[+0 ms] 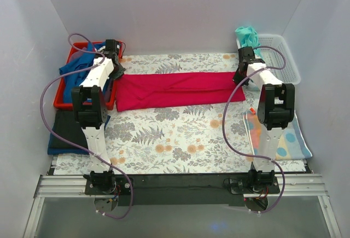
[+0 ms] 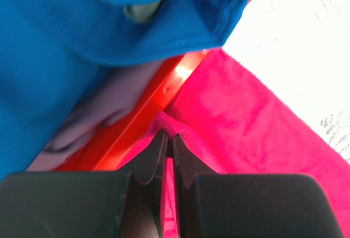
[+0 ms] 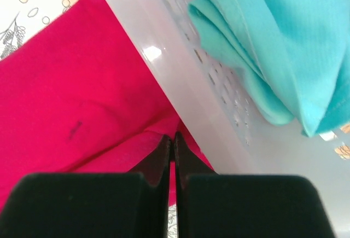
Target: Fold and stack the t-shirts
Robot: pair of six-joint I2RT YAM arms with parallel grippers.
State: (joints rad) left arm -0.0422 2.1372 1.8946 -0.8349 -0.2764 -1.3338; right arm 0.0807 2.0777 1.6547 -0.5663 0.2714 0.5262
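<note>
The crimson-pink t-shirt (image 1: 175, 89) lies as a long band across the far part of the floral table. My left gripper (image 1: 116, 73) is at its left end, by the red bin, and is shut on a pinch of its fabric (image 2: 229, 117). My right gripper (image 1: 240, 76) is at its right end, by the white basket, and is shut on its edge (image 3: 71, 101). A teal t-shirt (image 1: 247, 34) hangs over the basket's corner (image 3: 273, 41). A blue t-shirt (image 1: 76, 65) fills the red bin (image 2: 82, 30). A folded black t-shirt (image 1: 68, 126) lies on a blue one at near left.
The red bin (image 1: 61, 102) stands at far left, its rim (image 2: 158, 93) close by my left fingers. The white basket (image 1: 281, 57) stands at far right, its wall (image 3: 180, 79) next to my right fingers. A spotted orange-and-blue cloth (image 1: 290, 139) lies at near right.
</note>
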